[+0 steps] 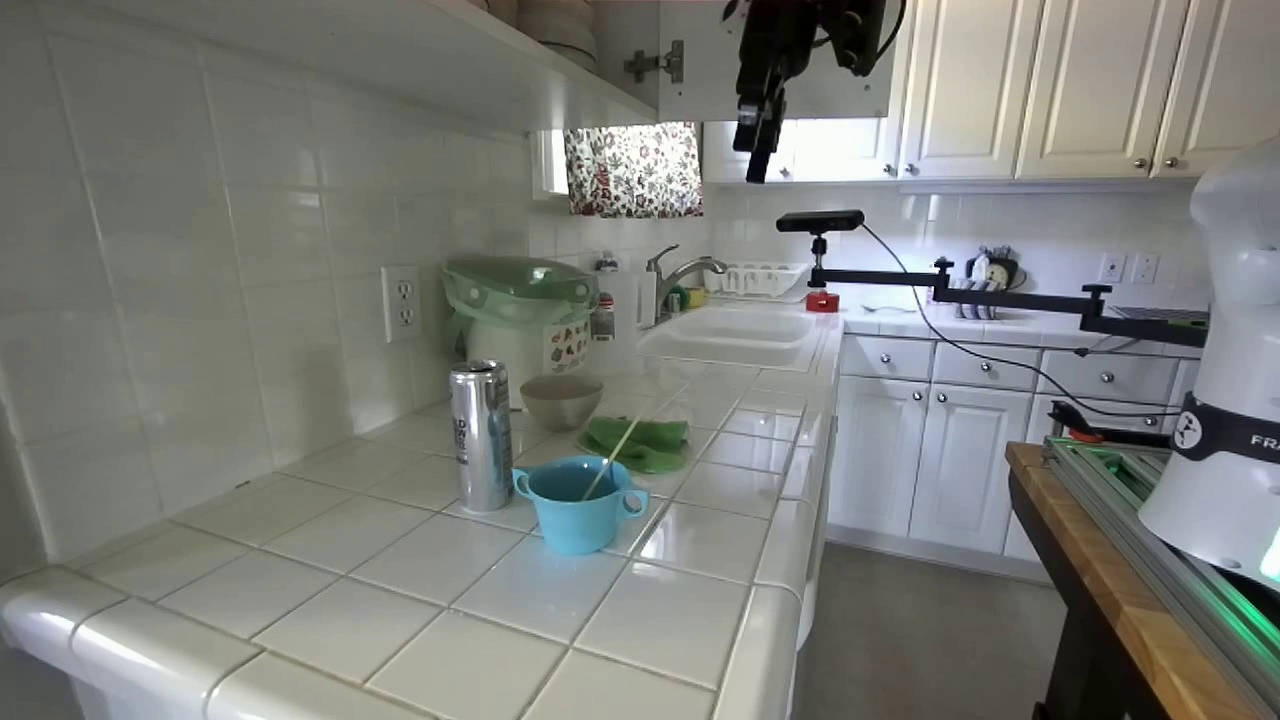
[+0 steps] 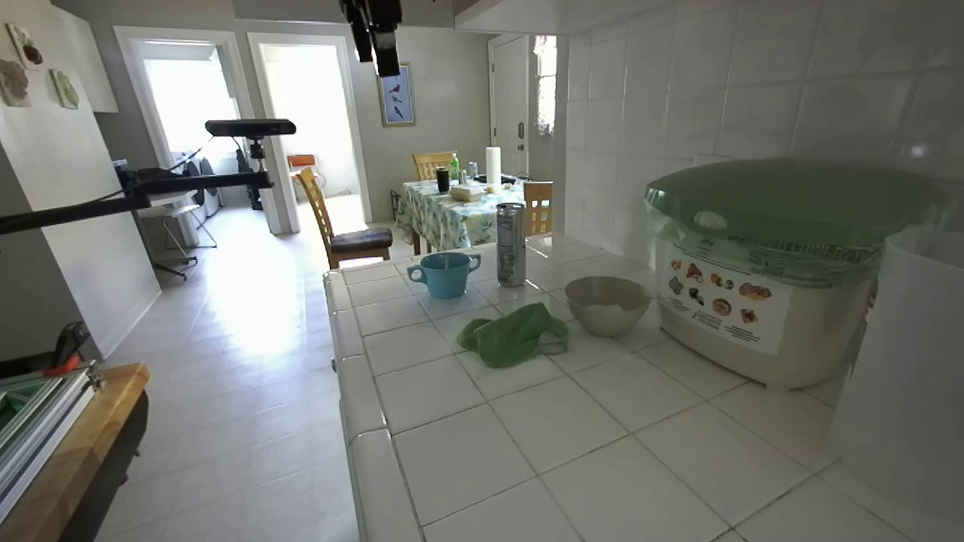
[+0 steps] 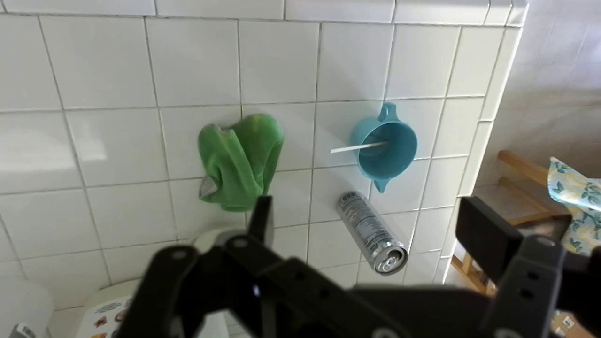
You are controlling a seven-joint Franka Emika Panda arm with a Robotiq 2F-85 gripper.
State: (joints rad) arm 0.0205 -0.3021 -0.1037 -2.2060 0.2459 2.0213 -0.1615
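Note:
My gripper (image 3: 368, 218) is open and holds nothing. In both exterior views it hangs high above the counter, fingers pointing down (image 1: 760, 150) (image 2: 380, 56). A silver can (image 3: 371, 232) stands upright on the white tiles, seen between the fingers from above; it also shows in an exterior view (image 1: 482, 435). Beside it is a light-blue two-handled cup (image 3: 387, 150) with a thin pale stick (image 3: 359, 147) leaning in it. A crumpled green cloth (image 3: 239, 164) lies near them. A beige bowl (image 2: 606, 307) stands by the cloth; the gripper mostly hides it in the wrist view.
A bin with a green lid (image 2: 783, 203) stands against the tiled wall. An overhead cabinet shelf (image 1: 560, 75) and open cabinet door (image 1: 690, 85) are close to the gripper. A camera on a black arm (image 1: 820, 222) reaches near the sink (image 1: 740, 330). The counter edge (image 1: 775, 600) drops to the floor.

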